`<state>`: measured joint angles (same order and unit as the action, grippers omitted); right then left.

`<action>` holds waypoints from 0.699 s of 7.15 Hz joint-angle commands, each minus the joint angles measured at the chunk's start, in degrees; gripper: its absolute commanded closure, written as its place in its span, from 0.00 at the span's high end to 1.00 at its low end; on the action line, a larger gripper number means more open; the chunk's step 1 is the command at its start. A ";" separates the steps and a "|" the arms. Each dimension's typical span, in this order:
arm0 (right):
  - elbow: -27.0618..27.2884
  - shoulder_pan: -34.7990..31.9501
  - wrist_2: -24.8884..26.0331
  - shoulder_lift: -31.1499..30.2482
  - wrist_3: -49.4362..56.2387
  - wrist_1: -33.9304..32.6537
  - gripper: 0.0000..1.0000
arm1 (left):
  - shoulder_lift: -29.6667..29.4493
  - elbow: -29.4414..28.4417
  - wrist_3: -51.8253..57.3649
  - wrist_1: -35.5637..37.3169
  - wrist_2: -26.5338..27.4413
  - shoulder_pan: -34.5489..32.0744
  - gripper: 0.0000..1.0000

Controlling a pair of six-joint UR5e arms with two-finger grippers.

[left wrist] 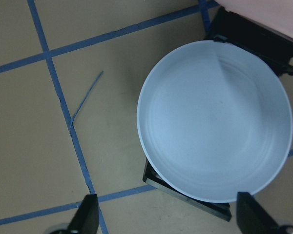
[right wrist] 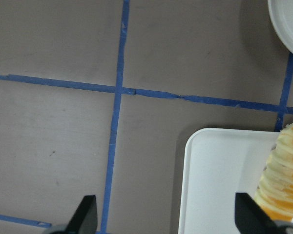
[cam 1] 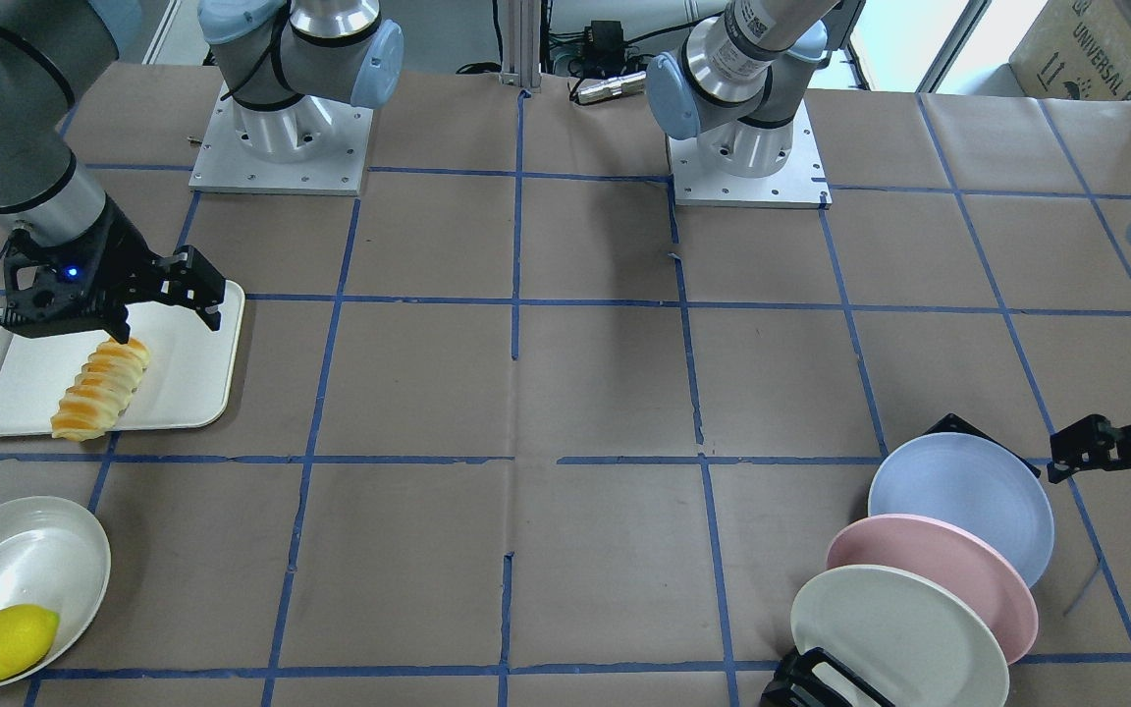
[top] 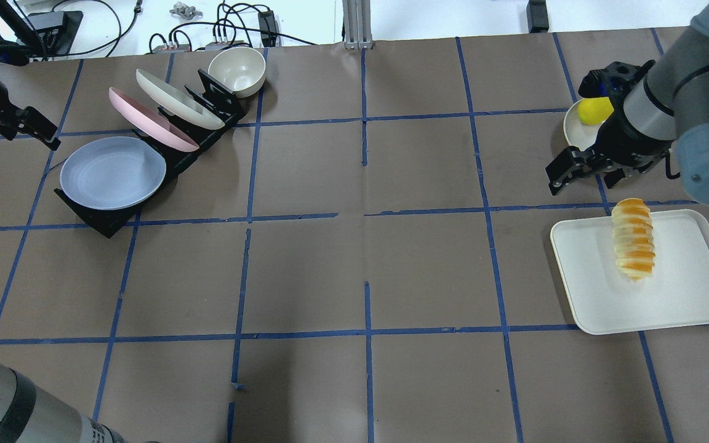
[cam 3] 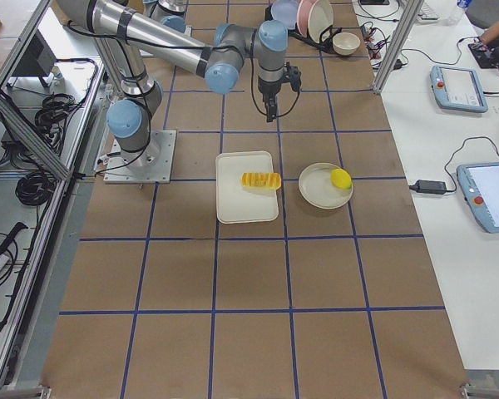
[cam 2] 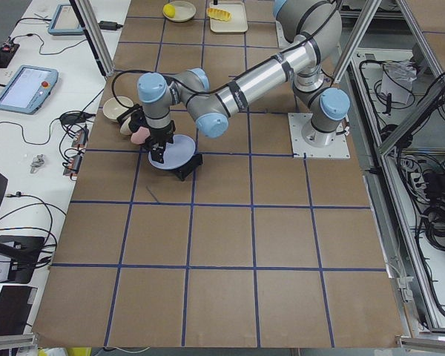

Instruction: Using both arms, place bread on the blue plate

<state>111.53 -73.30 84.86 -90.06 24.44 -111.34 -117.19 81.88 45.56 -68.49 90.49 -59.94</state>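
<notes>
Fig.: L gripper (left wrist: pixel 168 217), jaws apart and empty, above blue plate (left wrist: pixel 215 122) on rack (left wrist: pixel 185 196). R gripper (right wrist: pixel 167 214), likewise spread and empty, near bread (right wrist: pixel 283 180) on tray (right wrist: pixel 219 185).

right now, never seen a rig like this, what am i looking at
Two robot arms are bolted to a table, each ending in a two-finger gripper. Four pictures come from fixed cameras: front, overhead, and each table end. The last two look down from the wrists. The right gripper is open near the bread on a white tray. The left gripper is open near the blue plate, leaning in a black rack with a pink plate and a cream plate. A lemon sits in a dish. Nothing is held.
</notes>
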 commanded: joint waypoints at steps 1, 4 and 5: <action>7.26 6.30 -0.22 0.23 7.18 -8.59 1.00 | -4.17 0.03 0.41 1.87 -2.42 1.05 1.00; 12.91 6.86 0.04 0.50 9.14 -15.57 1.00 | -6.12 0.03 -0.38 1.95 -4.87 2.10 1.00; 13.53 6.86 0.13 0.50 9.14 -15.66 1.00 | -6.21 0.12 -0.38 1.95 -4.88 2.19 1.00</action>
<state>123.89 -66.52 84.89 -89.60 33.41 -126.27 -123.10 81.91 45.39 -66.54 86.27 -57.95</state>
